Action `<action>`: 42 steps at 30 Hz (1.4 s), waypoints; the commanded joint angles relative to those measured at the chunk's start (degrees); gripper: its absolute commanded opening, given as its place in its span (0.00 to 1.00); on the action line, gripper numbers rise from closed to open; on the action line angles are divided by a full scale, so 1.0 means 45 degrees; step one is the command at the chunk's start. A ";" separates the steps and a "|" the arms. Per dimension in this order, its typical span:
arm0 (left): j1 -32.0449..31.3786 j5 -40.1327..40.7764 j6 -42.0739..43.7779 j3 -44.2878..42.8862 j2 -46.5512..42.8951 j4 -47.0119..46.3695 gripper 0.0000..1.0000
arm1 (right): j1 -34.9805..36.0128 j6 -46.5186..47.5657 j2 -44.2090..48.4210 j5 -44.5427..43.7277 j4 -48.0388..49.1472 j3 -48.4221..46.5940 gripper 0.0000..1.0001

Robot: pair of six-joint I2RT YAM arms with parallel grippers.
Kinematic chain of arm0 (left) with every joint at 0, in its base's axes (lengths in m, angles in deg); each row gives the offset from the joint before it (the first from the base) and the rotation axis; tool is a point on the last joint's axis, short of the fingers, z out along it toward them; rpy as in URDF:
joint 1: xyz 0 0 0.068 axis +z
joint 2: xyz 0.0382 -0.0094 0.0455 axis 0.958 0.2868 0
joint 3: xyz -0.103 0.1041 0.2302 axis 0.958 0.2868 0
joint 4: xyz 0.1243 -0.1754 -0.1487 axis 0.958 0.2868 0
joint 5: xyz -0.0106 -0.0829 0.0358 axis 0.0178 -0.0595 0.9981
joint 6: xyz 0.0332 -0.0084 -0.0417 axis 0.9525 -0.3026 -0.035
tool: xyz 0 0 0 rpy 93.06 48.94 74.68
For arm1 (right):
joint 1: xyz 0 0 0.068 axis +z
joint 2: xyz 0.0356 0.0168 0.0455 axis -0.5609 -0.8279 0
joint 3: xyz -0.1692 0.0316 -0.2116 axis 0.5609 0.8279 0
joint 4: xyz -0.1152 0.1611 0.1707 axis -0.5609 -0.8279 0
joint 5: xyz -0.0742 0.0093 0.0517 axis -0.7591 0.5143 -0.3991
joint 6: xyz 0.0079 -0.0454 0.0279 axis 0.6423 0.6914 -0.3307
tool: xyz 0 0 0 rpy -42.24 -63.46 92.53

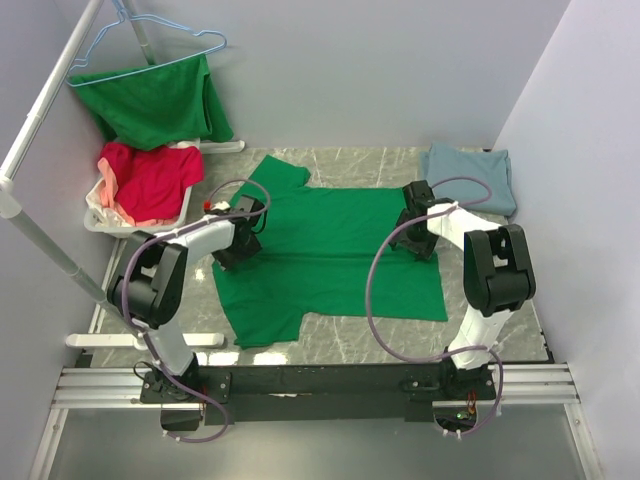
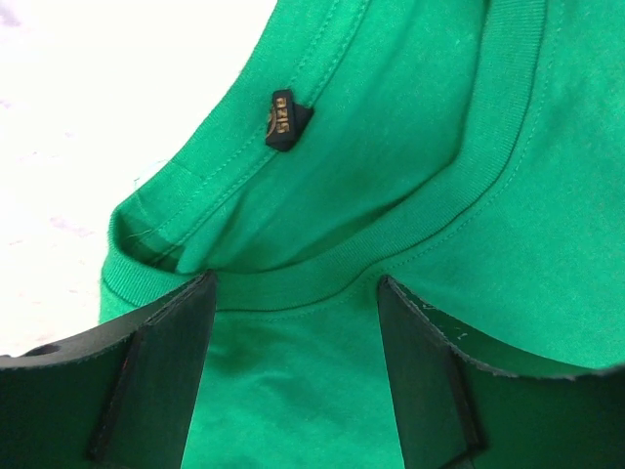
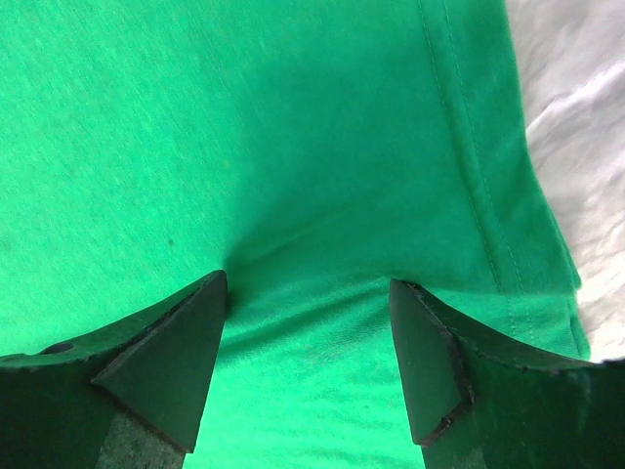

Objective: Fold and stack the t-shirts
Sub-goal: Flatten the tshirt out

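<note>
Left gripper, right gripper wide on green tee; second green tee hung, one blue-grey tee, one red tee; marble table.

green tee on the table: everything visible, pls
The green t-shirt is plain bright knit, lying flat and unfolded on the marble-look table, collar toward the left arm, hem toward the right, short sleeves spread. Its ribbed collar carries a small black tag; the hem is stitched. The open left gripper straddles the collar; the open right gripper sits near the hem, cloth puckered between.
</note>
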 commanded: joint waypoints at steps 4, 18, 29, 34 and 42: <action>0.0240 0.0305 0.0057 0.0468 -0.0644 0.1312 0.72 | 0.0253 0.0015 0.0792 -0.0005 -0.0152 0.0956 0.73; 0.0240 0.0092 0.1346 -0.4332 0.0367 0.1664 0.73 | 0.0293 0.0620 -0.0725 -0.0553 -0.1871 -0.3434 0.75; 0.0299 -0.0126 0.1503 -0.7129 0.4256 0.1936 0.73 | 0.0234 0.0972 -0.3346 -0.0377 -0.2535 -0.5682 0.75; 0.0493 0.0071 0.1269 -0.7267 0.4744 0.2230 0.73 | 0.0215 0.1148 -0.4128 -0.0123 -0.2868 -0.6368 0.75; 0.1294 -0.0027 0.1151 -0.7872 0.5507 0.2699 0.73 | 0.0098 0.1441 -0.5357 0.0190 -0.3687 -0.8223 0.75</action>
